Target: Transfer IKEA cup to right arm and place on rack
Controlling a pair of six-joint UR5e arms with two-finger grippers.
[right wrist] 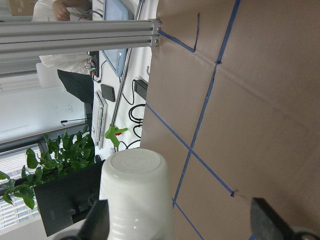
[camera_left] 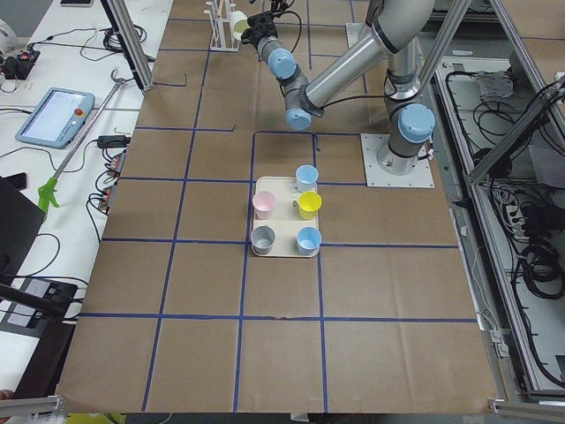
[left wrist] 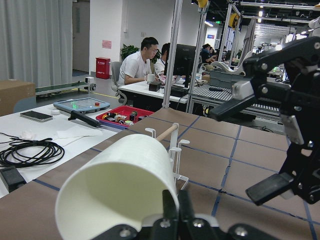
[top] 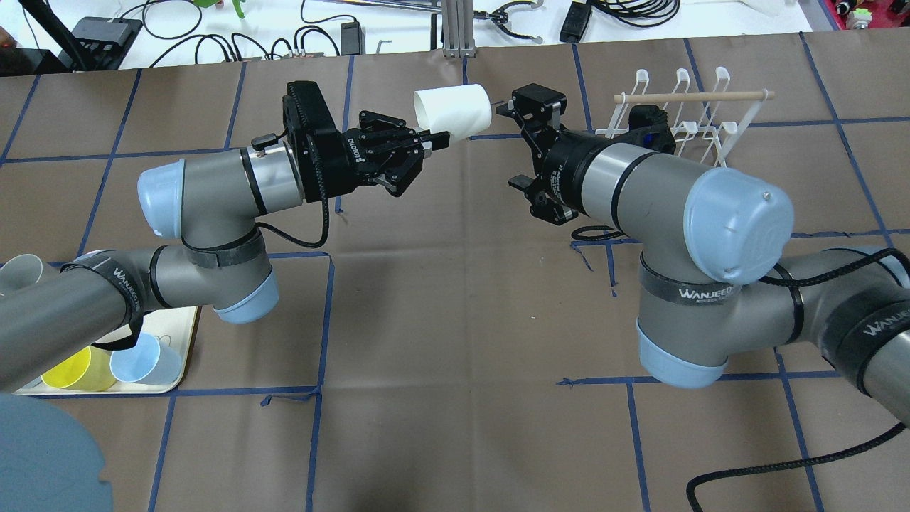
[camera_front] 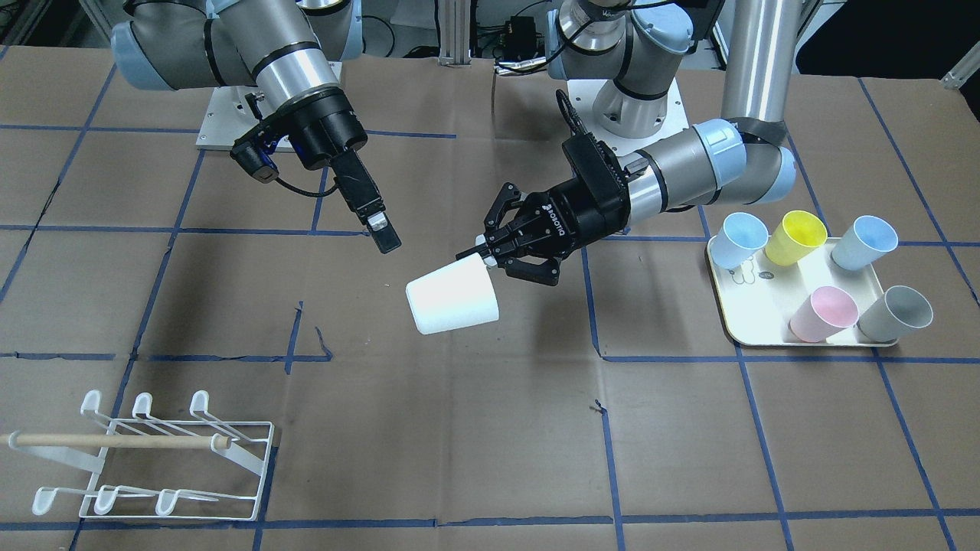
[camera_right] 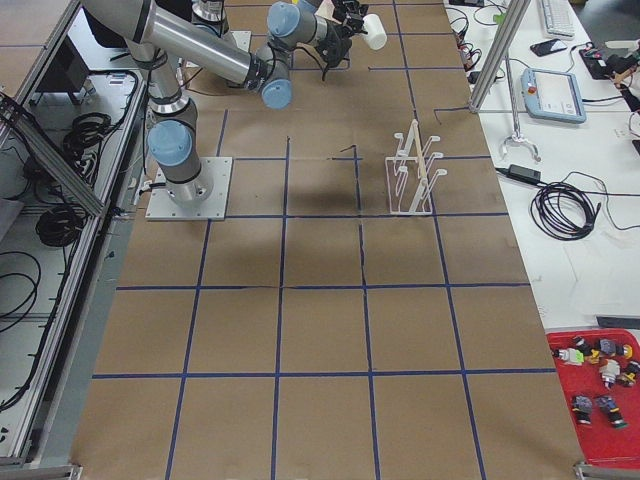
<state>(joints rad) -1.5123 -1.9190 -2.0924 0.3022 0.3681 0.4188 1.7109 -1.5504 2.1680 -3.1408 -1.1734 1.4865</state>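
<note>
Ahead of my wide-open, empty right gripper (right wrist: 182,225), my left gripper (camera_front: 482,259) is pinching the IKEA cup (camera_front: 452,298) by its rim. Closing off-centre, I am risking knocking it loose.

The white cup (camera_front: 452,298) is smooth, matt plastic. The left gripper (camera_front: 482,256) pinching its rim is black, semi-gloss metal and plastic. Under the cup, the table (camera_front: 475,444) wears dull brown paper with blue tape lines (camera_front: 383,523). The rack (camera_front: 243,459) is white coated wire, its dowel (camera_front: 115,441) bare pale wood.
</note>
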